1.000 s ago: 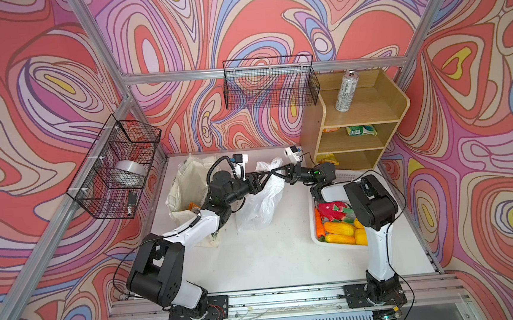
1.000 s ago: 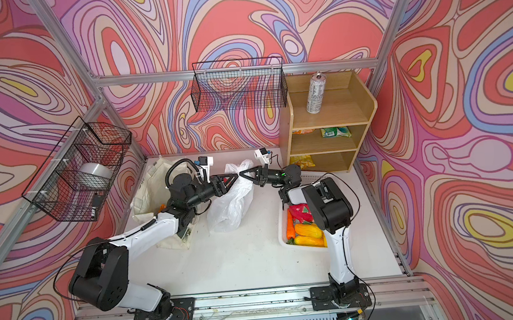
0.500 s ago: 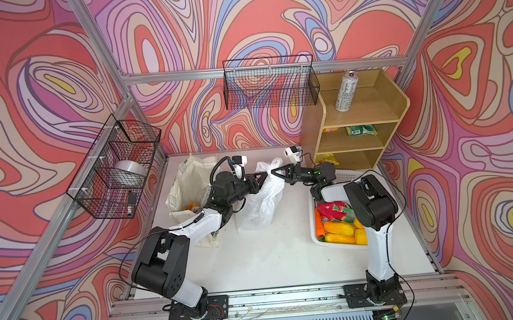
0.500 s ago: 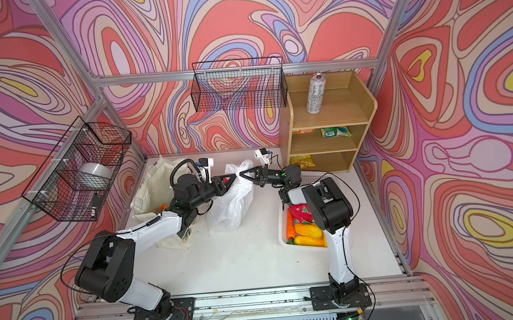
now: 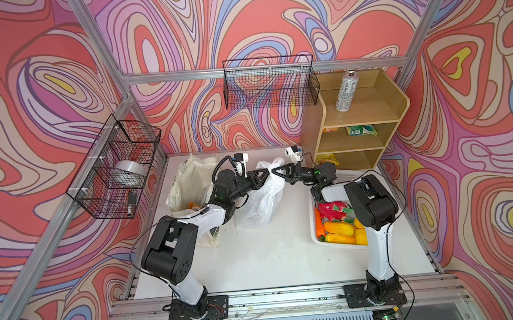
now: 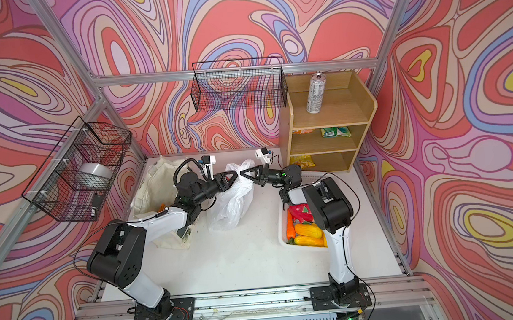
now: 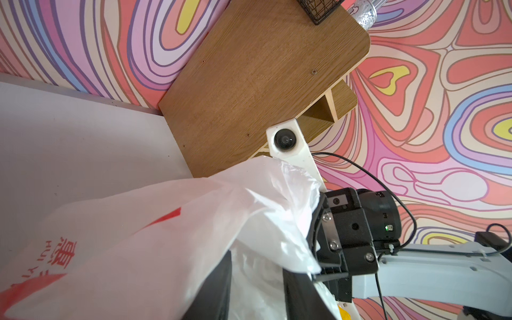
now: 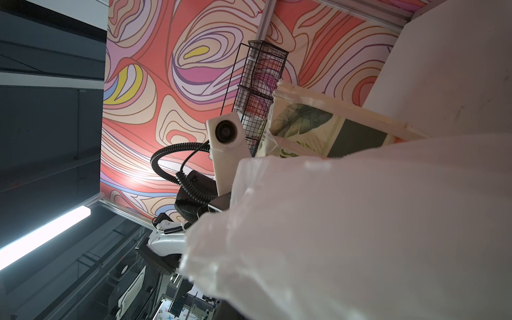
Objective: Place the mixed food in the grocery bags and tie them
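The white plastic bag point(image 5: 261, 197) with red print point(image 7: 63, 255) stands mid-table in both top views, its top lifted. My right gripper point(image 5: 275, 171) is shut on the bag's top edge; the film covers its jaws in the right wrist view point(image 8: 360, 235). My left gripper point(image 5: 265, 175) meets it tip to tip, open, its dark fingers point(image 7: 216, 293) apart with bag film between them. The cream canvas tote point(image 5: 189, 184) stands left of the bag, something orange inside. Toy produce point(image 5: 340, 232) fills the white basket point(image 5: 316, 240). A silver can point(image 5: 346, 91) and snack packets point(image 5: 360, 130) sit on the shelf.
The wooden shelf unit point(image 5: 363, 116) stands at the back right, close behind the right arm. A wire basket point(image 5: 270, 85) hangs on the back wall and another point(image 5: 116, 167) on the left wall. The white basket sits under the right arm's elbow point(image 5: 372, 202).
My left gripper has edged right to meet the right gripper at the bag's top, and its jaws narrowed. The right arm has held still.
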